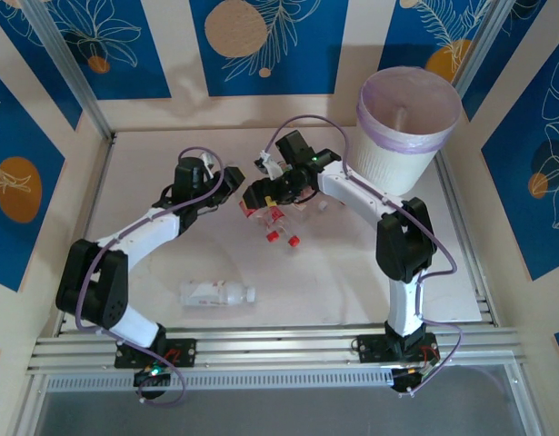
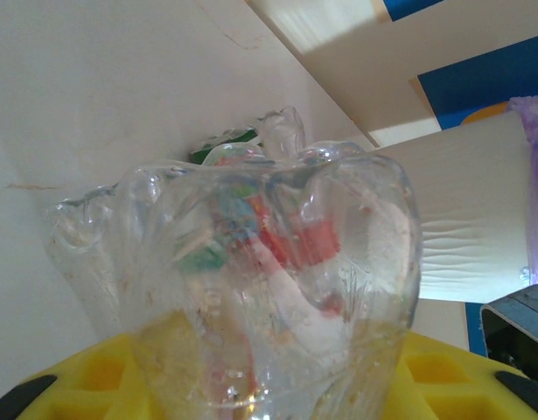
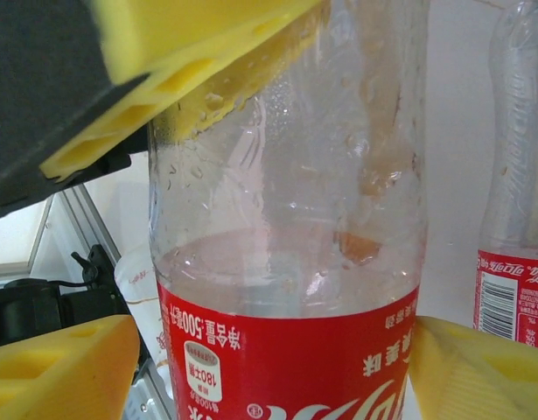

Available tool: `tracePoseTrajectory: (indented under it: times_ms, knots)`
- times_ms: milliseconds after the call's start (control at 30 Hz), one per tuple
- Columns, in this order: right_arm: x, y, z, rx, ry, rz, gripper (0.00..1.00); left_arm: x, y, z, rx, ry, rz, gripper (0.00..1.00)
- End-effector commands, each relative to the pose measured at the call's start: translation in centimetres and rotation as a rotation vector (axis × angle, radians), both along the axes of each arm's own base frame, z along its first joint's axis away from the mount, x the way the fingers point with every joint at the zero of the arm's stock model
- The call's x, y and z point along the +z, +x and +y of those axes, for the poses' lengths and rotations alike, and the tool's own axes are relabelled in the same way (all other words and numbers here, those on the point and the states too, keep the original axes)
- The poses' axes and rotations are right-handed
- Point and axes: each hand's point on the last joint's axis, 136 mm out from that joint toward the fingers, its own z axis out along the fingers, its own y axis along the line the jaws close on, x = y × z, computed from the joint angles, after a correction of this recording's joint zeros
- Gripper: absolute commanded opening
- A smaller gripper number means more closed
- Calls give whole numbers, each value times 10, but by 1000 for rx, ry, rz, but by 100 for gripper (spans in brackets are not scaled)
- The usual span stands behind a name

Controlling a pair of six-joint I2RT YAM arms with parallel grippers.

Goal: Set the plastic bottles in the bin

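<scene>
Now the left gripper (image 2: 269, 389) is closed on a clear bottle (image 2: 269, 254). Its yellow fingers (image 2: 85, 385) clamp the lumpy base end, which faces the wrist camera, and red and green colours show blurred through the plastic. Beyond it to the right rises the white wall of the bin (image 2: 478, 219), with the lilac bag (image 2: 535, 149) folded over its rim. The right gripper (image 3: 277, 367) has its jaws wide apart on either side of a red-labelled bottle (image 3: 286, 350). One pad (image 3: 478, 376) touches the label while a thin gap shows beside the other, so it has no hold. A further yellow finger (image 3: 190, 70) on a black body lies against the clear part of that bottle, and a second red-labelled bottle (image 3: 513, 219) stands just beside it. From above, both arms reach in to the middle of the table (image 1: 352, 272), where their tips meet over a small heap of red-capped bottles (image 1: 277, 227). A lone bottle (image 1: 215, 292) lies on its side near the front edge, well apart from the heap. The bin stands at the far right corner.
</scene>
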Motion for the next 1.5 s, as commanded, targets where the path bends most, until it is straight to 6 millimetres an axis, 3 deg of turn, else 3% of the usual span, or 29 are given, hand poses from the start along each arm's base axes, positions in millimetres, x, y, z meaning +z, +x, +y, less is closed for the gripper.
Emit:
tracePoseTrajectory:
  times_ms: [0,167,433,667,767,967,1267,1467]
  knots:
    - [11,-1,11,18,53,13,77,26,6,-15,-35,-52,-61,34]
    - [6,0,12,16,61,32,73,27,8,-17,-33,-56,-63,34]
    - [-1,1,15,21,63,58,79,27,11,-22,-37,-68,-63,34]
    - [0,6,9,0,55,49,70,24,13,-24,-39,-61,-58,35]
    - [2,7,7,-6,52,40,65,25,13,-24,-40,-60,-60,48]
    - [5,11,4,-16,51,24,58,24,11,-23,-45,-45,-61,99]
    - [19,28,-15,-69,43,-33,51,24,-3,-10,-19,-16,-54,100]
    - [66,52,-59,-158,-7,-185,48,10,-27,5,-14,51,-17,100]
